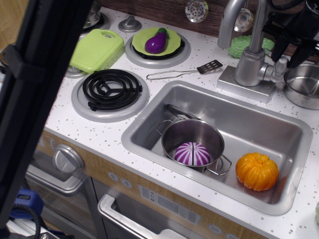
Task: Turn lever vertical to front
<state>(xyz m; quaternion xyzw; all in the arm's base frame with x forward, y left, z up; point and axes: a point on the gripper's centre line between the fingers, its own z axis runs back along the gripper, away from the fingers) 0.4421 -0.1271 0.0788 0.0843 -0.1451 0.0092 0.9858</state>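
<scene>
Claw (294, 47) hangs spread, black fingers straddling the lever's (280, 66) upright tip, lever directly beneath it beside the faucet (249, 59) body, so approach looks finished, and next step likely calls for clamping and swinging the lever forward toward the sink (149, 127).

1. I work in a toy kitchen: a speckled white countertop (114, 137) holds black coil burners (111, 89) and a steel sink basin (259, 127).
2. A plastic purple eggplant (156, 41) and a wooden oven front (149, 199) confirm it.
</scene>
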